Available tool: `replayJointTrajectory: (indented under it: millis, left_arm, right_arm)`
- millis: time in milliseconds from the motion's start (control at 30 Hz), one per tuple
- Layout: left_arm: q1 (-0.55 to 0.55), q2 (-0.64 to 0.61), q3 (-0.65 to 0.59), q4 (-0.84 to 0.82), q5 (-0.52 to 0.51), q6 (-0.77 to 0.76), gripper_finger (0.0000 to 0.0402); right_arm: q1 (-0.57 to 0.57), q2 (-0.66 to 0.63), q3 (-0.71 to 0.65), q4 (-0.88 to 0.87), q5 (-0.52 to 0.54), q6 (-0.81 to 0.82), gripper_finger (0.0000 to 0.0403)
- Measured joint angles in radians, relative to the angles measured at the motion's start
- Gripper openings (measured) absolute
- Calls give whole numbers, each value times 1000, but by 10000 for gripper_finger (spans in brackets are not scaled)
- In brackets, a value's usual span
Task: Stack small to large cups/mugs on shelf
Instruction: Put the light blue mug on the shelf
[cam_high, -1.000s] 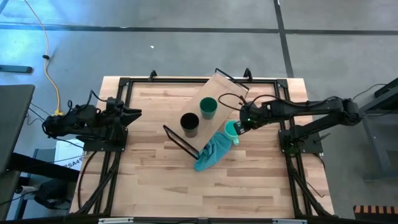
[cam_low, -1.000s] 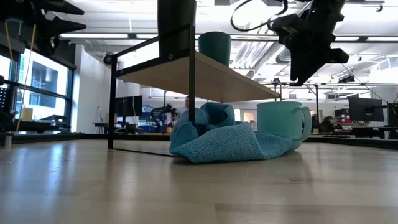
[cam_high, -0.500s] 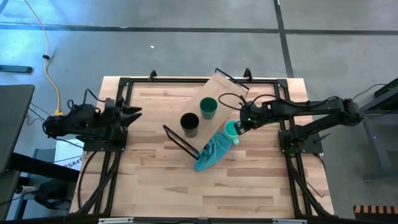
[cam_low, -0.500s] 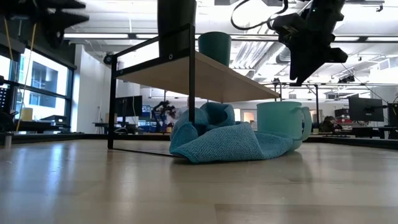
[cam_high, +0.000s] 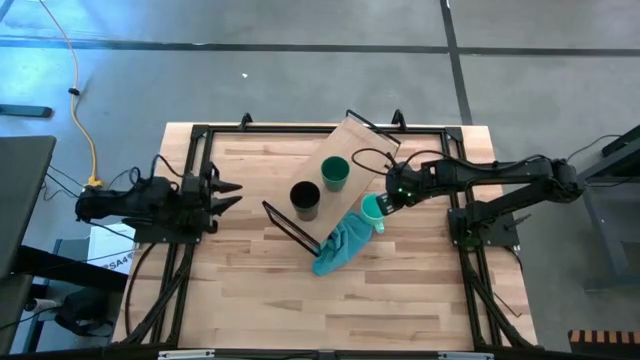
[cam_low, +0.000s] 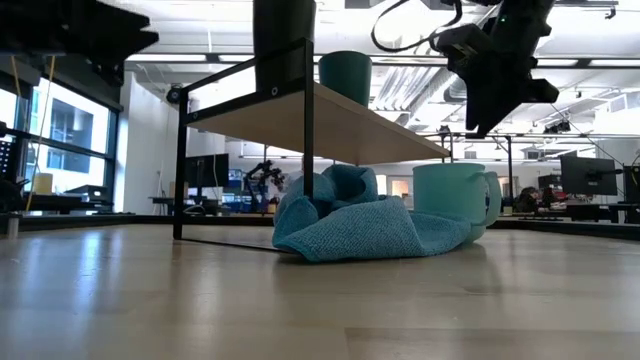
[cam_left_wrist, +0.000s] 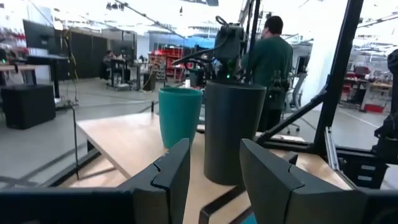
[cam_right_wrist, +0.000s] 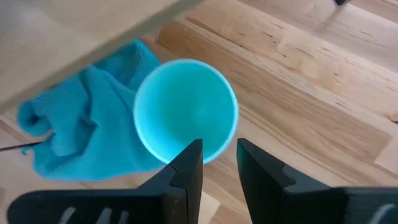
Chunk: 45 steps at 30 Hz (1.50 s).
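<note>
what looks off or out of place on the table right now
The shelf sits skewed, diagonal to the table edges. A crumpled teal cloth lies bunched by its lower end, touching the mint mug, which stands on the tabletop rather than the shelf. The black cup and green cup stand upright on the shelf.

Since a second ago, moved forward from the table's left edge: left gripper (cam_high: 232, 194), fingers parted, now nearer the tall black round cup (cam_high: 305, 200) on the light-wood shelf (cam_high: 362, 145) ahead of it.
</note>
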Motion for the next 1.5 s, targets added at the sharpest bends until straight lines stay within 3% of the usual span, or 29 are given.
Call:
replayJointTrajectory:
  millis: [333,500,800,1100,1400,1500]
  left_arm:
    - [0,-9,-13,-84,35,-7,129]
    - [-1,-9,-12,-111,119,-7,129]
    - [0,-9,-12,-129,97,-5,129]
    - [0,-9,-12,-41,126,55,129]
    - [0,-9,-12,51,273,104,129]
    - [0,-9,-12,69,277,117,129]
  right_arm:
    - [0,1,-1,-26,-18,-8,89]
    - [0,1,-1,-26,-18,-11,89]
    - [0,1,-1,-27,-19,-19,89]
    - [0,1,-2,-27,-19,-27,89]
    - [0,1,-2,-27,-19,-27,89]
    - [0,1,-2,-27,-19,-27,89]
